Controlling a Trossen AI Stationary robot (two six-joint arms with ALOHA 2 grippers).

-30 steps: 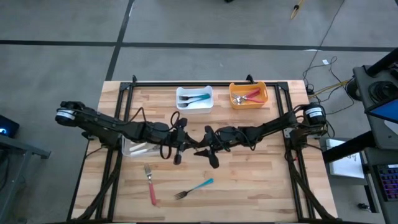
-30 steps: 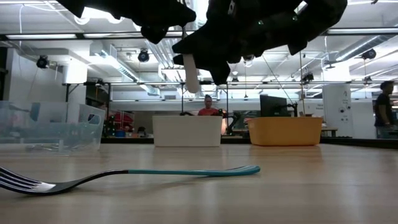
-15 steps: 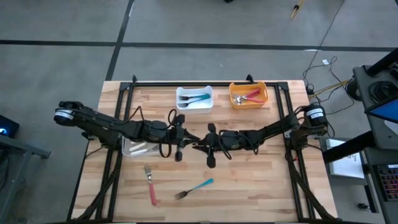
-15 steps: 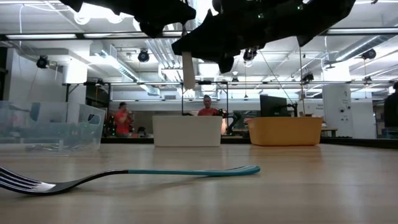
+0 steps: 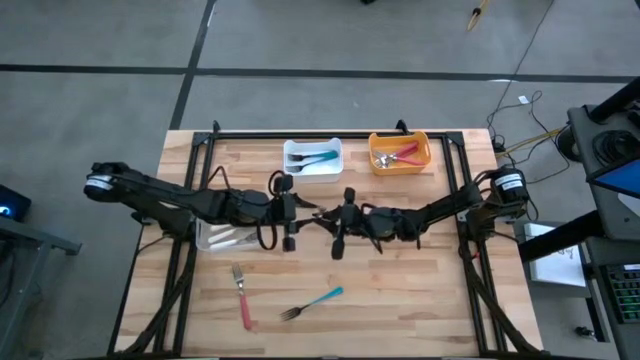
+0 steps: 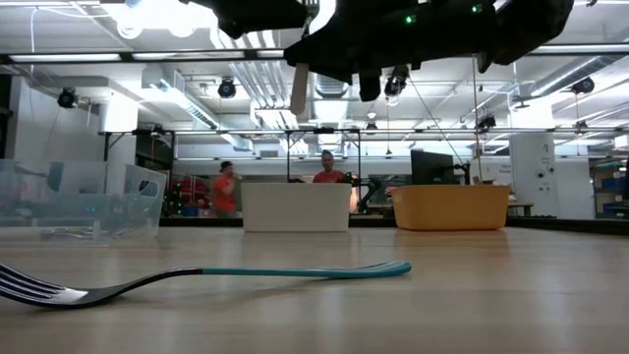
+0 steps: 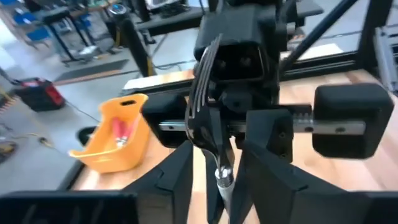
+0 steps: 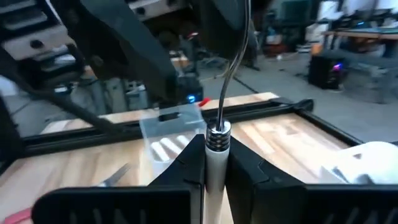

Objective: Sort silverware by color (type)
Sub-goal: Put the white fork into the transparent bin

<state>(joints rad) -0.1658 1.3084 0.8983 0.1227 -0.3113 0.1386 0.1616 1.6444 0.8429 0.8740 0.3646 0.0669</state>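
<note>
A white-handled fork (image 7: 208, 93) stands upright in mid-air over the table's middle, tines up, between my two grippers, which face each other. My right gripper (image 8: 216, 163) is shut on it. My left gripper (image 7: 217, 171) is open, its fingers on either side of the fork's metal collar with a gap to it. The white handle (image 6: 300, 88) hangs below both grippers. On the near part of the table lie a teal fork (image 5: 312, 303) and a red fork (image 5: 241, 295). My right gripper pinches the top of the fork's white handle (image 8: 216, 146), just under the metal collar, between its two fingers. The fingers come level from the table's right and lie across the fork. The fork is lifted clear, nearly upright, head up, handle hanging below.
A white bin (image 5: 312, 158) with teal pieces and an orange bin (image 5: 400, 152) with red pieces stand at the far edge. A clear bin (image 5: 222, 238) with white pieces sits under my left arm. People stand in the room beyond the table.
Both grippers have gone up a little with the white fork between them. My right gripper has swung round from slanting toward the near edge to lying level, facing my left one. The fork's white handle has risen and tipped slightly.
</note>
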